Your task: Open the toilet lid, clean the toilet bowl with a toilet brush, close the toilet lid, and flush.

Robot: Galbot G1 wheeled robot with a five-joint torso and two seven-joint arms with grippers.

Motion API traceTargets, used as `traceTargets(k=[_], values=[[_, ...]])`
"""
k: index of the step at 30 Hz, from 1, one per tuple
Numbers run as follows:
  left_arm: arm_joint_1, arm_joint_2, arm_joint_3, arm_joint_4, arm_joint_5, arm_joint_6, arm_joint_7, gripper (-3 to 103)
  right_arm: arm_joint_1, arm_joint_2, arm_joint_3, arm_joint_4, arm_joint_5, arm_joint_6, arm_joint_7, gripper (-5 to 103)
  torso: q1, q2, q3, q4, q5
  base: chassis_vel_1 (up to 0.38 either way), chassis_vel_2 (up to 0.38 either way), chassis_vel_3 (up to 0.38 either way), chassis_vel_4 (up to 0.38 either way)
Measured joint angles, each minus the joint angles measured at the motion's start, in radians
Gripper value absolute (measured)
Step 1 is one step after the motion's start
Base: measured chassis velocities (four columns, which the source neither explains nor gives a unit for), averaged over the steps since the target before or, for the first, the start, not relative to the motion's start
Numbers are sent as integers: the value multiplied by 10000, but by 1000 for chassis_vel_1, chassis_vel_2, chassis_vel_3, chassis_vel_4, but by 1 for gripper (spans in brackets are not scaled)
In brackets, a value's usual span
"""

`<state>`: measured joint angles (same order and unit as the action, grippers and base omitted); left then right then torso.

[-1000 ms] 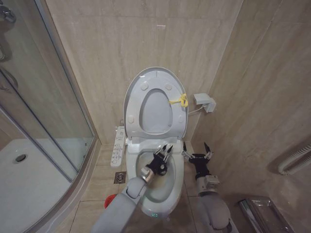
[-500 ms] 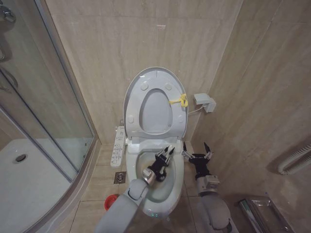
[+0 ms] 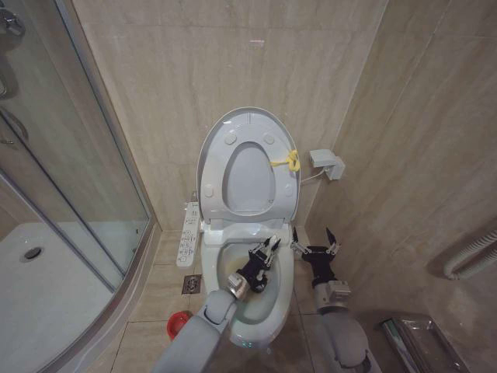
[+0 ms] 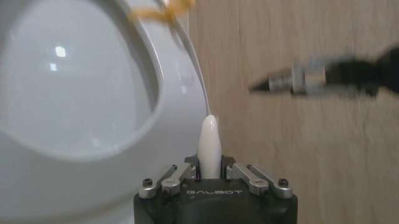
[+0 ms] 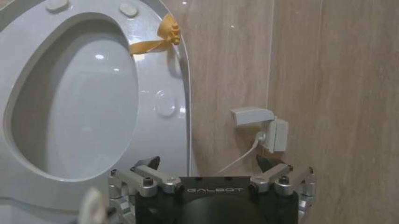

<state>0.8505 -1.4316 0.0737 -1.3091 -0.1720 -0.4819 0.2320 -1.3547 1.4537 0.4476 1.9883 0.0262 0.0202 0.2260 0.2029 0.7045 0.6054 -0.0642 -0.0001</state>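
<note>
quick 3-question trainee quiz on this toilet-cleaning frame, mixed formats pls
1. True or false: the toilet lid stands raised against the wall.
2. Which gripper holds the toilet brush? A) left gripper B) right gripper
3. Fill in: the left gripper is over the toilet ____.

Key: 1 true. 2 A; the right gripper is open, beside the bowl. 3 bowl.

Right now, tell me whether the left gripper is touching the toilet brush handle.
Touching. The left wrist view shows the left gripper shut on the toilet brush, its white handle sticking out between the fingers with no gap.
</note>
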Motion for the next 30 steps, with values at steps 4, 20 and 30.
traceTargets(k=[4,20,30], values=[[604,336,-391,-1384,24,13,-236,21,0,0,0,0,0,0,0,100,0,0,0,0,0,0,0,0,0],[2963,1480,-1725,-5602,-77,680,-962,21,0,0,0,0,0,0,0,100,0,0,-1,2,0,0,0,0,0],[5425,2021,-3796,-7869,-4,599,-1388,21,0,0,-1,0,0,0,-1,100,-1,1,-1,1,-1,0,0,0,0]])
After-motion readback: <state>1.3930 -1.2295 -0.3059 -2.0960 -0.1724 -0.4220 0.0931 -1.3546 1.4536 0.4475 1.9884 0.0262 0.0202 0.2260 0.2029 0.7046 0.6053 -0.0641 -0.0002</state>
